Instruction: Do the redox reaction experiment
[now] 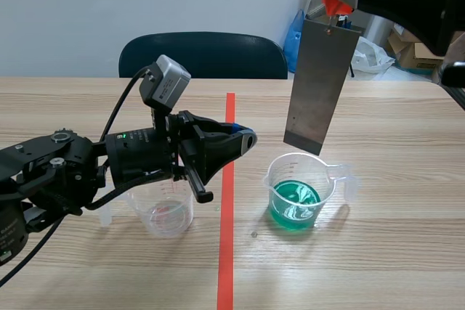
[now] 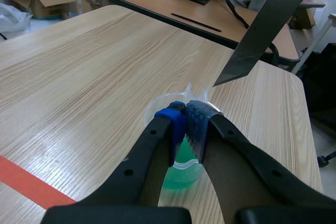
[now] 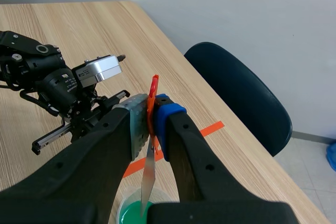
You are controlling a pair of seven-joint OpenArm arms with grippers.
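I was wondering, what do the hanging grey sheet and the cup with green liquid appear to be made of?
The grey sheet looks like metal: thin, flat, dull brushed sheen. The cup seems clear plastic: see-through wall, moulded spout and handle.

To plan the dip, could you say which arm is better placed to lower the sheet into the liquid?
Right: the right gripper holds the sheet above the beaker; the left gripper is shut, empty.

Your left gripper (image 2: 186, 118) is resting with its fingers pressed together and nothing between them, short of the clear beaker (image 2: 159, 104) that is holding green liquid. At one o'clock from the fingertips, a grey metal sheet (image 2: 268, 22) is hanging, its lower corner near the beaker's handle.
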